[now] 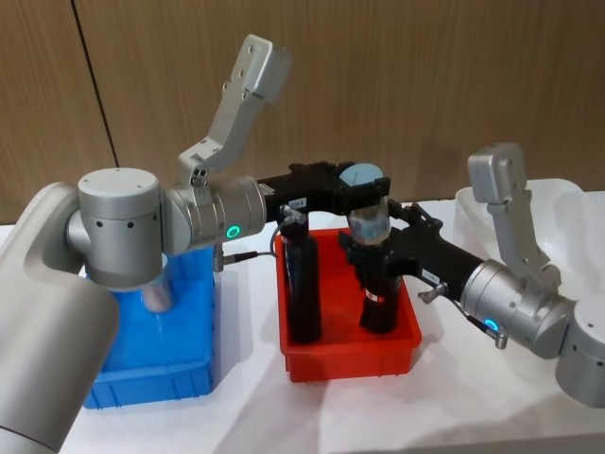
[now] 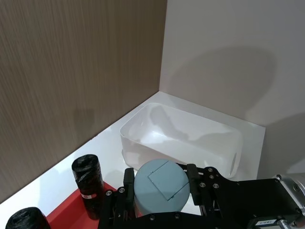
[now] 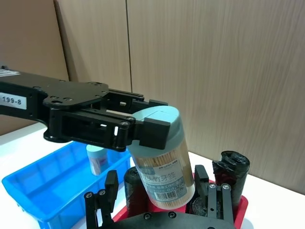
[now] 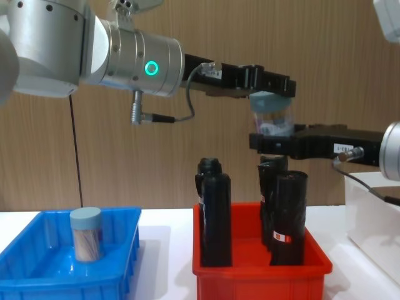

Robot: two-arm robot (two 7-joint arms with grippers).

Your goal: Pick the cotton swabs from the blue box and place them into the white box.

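Right now I see my left gripper (image 1: 362, 182) clenched on the pale blue lid of one cotton swabs jar (image 3: 164, 167), holding it in the air above the red bin (image 1: 350, 357) and its black rolls (image 1: 304, 284). My right gripper (image 1: 371, 244) sits around the jar's lower half with its fingers spread, one standing clear of the plastic. A second jar (image 4: 85, 234) stands in the blue box (image 4: 37, 281). The white box (image 2: 190, 133) lies on the robot's right, well apart.
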